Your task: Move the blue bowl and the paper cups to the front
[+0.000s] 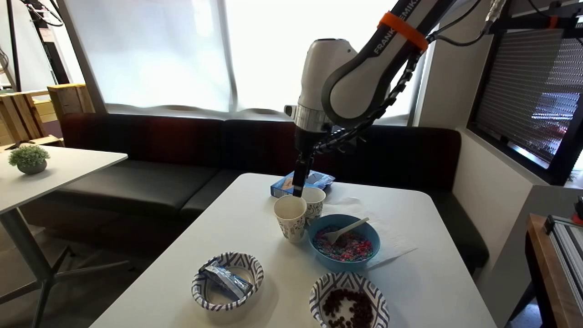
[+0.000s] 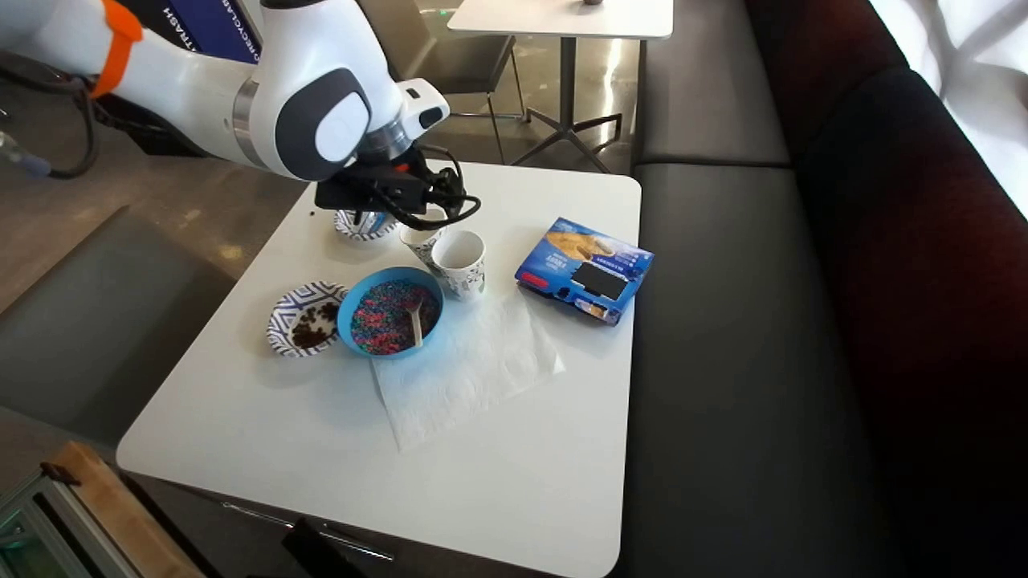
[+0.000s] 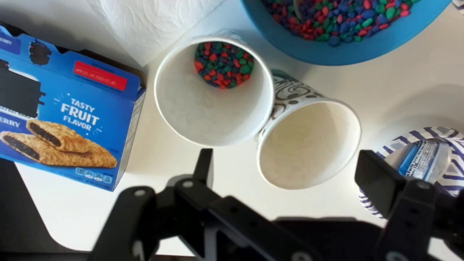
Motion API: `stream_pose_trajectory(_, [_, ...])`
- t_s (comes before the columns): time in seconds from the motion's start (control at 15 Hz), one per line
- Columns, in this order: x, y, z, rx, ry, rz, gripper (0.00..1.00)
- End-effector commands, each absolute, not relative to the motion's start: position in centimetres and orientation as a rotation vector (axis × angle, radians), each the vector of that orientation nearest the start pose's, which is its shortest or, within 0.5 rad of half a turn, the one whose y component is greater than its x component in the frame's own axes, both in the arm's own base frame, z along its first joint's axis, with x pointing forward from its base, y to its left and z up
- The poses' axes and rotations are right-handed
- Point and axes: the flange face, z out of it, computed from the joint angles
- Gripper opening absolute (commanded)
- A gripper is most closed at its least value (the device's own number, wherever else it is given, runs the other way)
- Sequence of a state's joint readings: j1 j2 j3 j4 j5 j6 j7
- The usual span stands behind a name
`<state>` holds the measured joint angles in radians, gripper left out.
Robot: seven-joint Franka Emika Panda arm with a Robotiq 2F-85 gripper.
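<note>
In an exterior view, the white table (image 1: 437,282) has rounded far corners. The blue bowl (image 1: 339,265) sits well in from the edges, with two upright paper cups (image 1: 291,223) close beside it. A patterned bowl (image 1: 317,296) with dark balls (image 1: 334,298) stands just in front of it, and another patterned bowl (image 1: 253,266) holding a packet (image 1: 225,280) is farther left. Bare tabletop runs from the cups to the left edge, and more lies past a napkin (image 1: 391,241) toward the right edge.

In an exterior view, the broadest bare stretch spreads from the blue bowl and napkin to the near edge. A blue box (image 2: 582,261) lies right at the edge along the bench (image 2: 715,337), with a bare strip between it and the cups. The arm (image 2: 321,64) reaches in over the far part.

In the wrist view, the claw (image 3: 286,166) is released, its fingers (image 3: 204,163) spread wide. Tabletop shows between the finger nearer the box and both cups. One cup's rim appears between the fingers; whether the other finger touches it, I cannot tell. Coloured bits (image 3: 224,65) lie in the other cup.
</note>
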<state>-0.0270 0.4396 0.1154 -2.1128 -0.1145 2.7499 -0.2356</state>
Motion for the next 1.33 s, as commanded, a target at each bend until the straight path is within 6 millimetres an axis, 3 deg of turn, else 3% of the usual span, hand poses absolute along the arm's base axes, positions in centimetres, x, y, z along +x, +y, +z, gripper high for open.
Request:
stream_pose_trajectory(0.0, [59.2,6.8,22.8,-3.086,-0.761,-0.307,1.0])
stream_pose_trajectory(0.33, [60.6,6.3,21.1,-3.05,-1.014,-0.192,1.0])
stream_pose_trajectory(0.73, [62.8,6.2,19.8,-3.012,-1.164,-0.214,1.0])
stream_pose_trajectory(0.87, [63.2,6.2,19.1,-3.003,-1.18,-0.214,0.75])
stream_pose_trajectory(1.27, [63.9,6.7,17.1,-2.979,-1.193,-0.235,0.27])
